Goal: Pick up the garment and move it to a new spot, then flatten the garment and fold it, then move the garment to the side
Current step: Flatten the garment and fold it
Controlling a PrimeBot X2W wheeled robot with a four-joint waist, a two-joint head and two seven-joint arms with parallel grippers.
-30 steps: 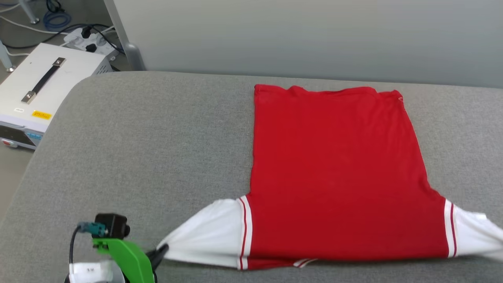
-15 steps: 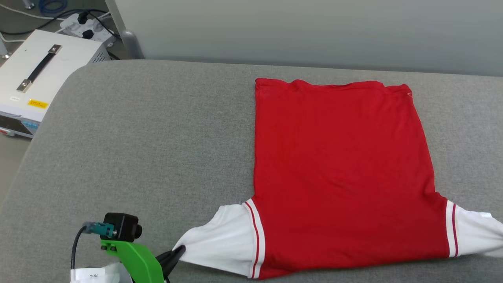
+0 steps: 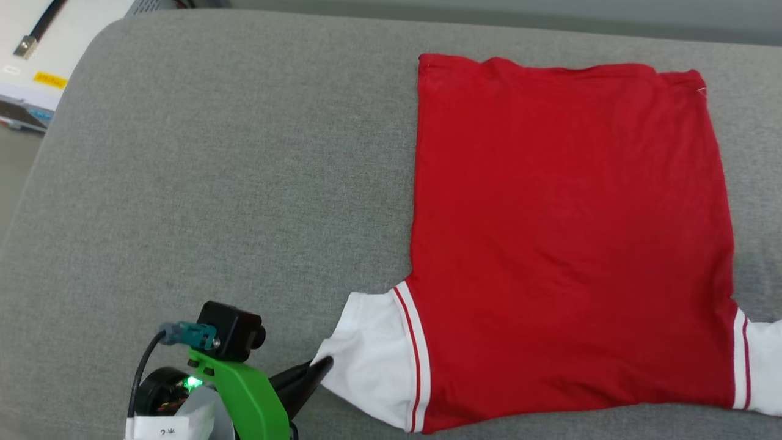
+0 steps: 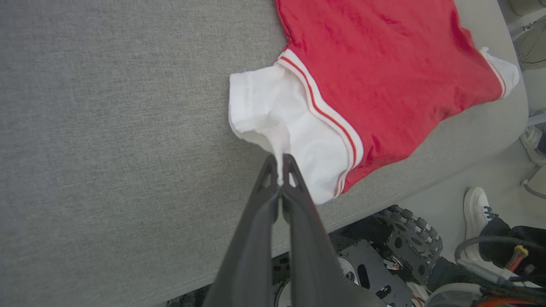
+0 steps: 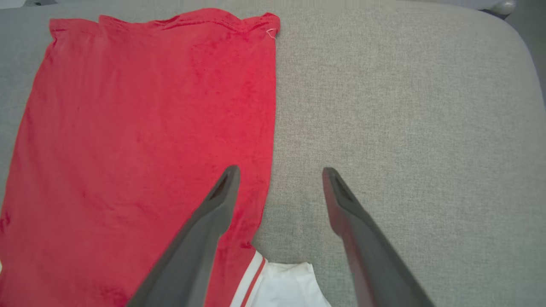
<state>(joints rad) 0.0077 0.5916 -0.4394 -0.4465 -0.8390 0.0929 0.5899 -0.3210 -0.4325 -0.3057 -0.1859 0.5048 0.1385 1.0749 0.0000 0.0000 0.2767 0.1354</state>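
Observation:
The garment [image 3: 568, 232] lies flat on the grey cushion, a red T-shirt with its hem at the far end and its white sleeves near me. My left gripper [image 3: 321, 366] is shut on the edge of the left white sleeve [image 3: 372, 360]; the left wrist view shows its tips [image 4: 279, 164] pinching that sleeve [image 4: 281, 115]. My right gripper [image 5: 279, 172] hangs open above the cushion beside the shirt's right edge [image 5: 268, 128], one finger over the red cloth. The right white sleeve [image 5: 286, 285] lies slack below it.
The grey cushion [image 3: 214, 183] has wide free room left of the shirt. A white box [image 3: 30, 55] with a black handle stands beyond the far left corner. Past the near edge, the left wrist view shows the robot's base [image 4: 384, 260] and a person's white shoe [image 4: 475, 213].
The head camera has tilted down, shifting the whole picture. My left gripper has carried the left sleeve inward toward the shirt's body, so the sleeve looks shorter. The right sleeve lies less stretched.

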